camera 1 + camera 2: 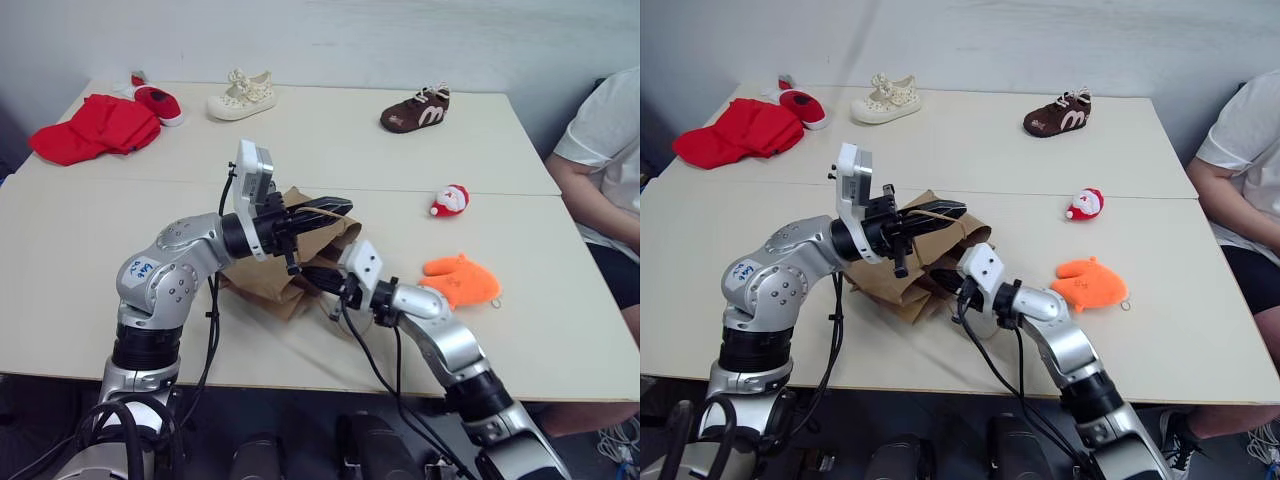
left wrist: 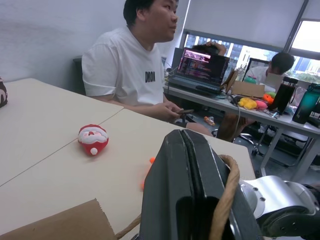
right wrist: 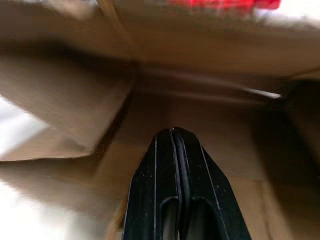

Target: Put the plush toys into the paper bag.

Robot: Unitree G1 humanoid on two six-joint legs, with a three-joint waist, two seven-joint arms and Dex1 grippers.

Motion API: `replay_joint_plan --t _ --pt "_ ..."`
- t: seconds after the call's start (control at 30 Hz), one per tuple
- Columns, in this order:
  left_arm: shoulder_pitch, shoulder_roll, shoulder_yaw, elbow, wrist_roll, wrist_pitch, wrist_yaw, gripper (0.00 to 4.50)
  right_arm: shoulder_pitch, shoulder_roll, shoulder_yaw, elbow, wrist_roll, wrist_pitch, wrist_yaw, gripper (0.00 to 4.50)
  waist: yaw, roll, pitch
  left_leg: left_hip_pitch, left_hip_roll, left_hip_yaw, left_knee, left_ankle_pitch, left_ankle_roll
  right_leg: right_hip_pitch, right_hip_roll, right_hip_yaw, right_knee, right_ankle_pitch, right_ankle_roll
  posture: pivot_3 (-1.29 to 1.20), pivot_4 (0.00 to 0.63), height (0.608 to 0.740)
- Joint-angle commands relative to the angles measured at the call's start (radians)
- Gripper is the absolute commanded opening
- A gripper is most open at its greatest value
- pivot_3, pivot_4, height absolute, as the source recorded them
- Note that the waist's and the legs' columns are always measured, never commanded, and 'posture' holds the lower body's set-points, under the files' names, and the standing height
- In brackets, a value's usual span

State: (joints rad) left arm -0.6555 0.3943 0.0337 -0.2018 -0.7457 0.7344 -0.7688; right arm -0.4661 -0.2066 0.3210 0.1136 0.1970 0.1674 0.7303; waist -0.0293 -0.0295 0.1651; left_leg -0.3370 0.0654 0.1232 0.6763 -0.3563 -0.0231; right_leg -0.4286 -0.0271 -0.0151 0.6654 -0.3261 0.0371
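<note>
So the paper bag (image 1: 285,262) is lying crumpled mid-table, and your left claw (image 1: 335,208) is pinching its twisted loop handle (image 2: 226,197), fingers closed flat on it, lifting that edge up. Your right claw (image 3: 173,137) is poking into the bag's mouth with its fingers pressed together, gripping nothing. Both plush toys are sitting out on the table (image 1: 120,300) to the right of the bag: the orange mitten plush (image 1: 460,280) near your right forearm, the little Santa plush (image 1: 451,201) farther back. A person (image 1: 605,170) is sitting at the right edge.
</note>
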Motion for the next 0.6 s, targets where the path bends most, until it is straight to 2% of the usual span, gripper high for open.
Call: replay_joint_plan --t 0.03,0.2,0.33,0.6 --pt "-0.023 -0.015 0.048 -0.035 -0.068 0.007 0.006 0.0 -0.039 0.031 0.006 0.099 -0.039 -0.048 -0.001 0.04 0.0 0.0 0.0 0.0 0.0 0.0 0.0 0.0 0.0 0.0 0.0 0.0 0.0 0.0 0.0 0.0 0.15 0.74" --pt "-0.072 -0.001 0.165 0.001 -0.178 0.033 0.027 0.0 -0.049 0.042 -0.008 0.186 -0.068 -0.052 -0.007 0.04 -0.002 0.0 0.0 0.0 0.0 0.0 0.0 0.0 0.0 0.0 0.0 0.0 0.001 0.0 0.0 0.0 0.15 0.74" --pt "-0.153 0.038 0.28 0.1 -0.246 0.062 0.085 0.0 0.003 0.023 -0.028 0.143 -0.054 -0.011 -0.001 0.04 0.0 0.0 0.0 0.0 0.0 -0.001 0.001 0.0 0.0 0.0 -0.001 -0.001 0.001 0.0 0.0 0.0 0.15 0.74" --pt "-0.173 0.04 0.273 0.179 -0.223 0.051 0.088 0.0 0.034 0.017 -0.025 0.109 -0.063 0.008 0.006 0.04 0.001 0.0 0.0 0.0 0.0 -0.002 0.001 0.0 0.0 0.001 -0.001 -0.002 0.0 0.0 0.0 0.0 0.15 0.74"
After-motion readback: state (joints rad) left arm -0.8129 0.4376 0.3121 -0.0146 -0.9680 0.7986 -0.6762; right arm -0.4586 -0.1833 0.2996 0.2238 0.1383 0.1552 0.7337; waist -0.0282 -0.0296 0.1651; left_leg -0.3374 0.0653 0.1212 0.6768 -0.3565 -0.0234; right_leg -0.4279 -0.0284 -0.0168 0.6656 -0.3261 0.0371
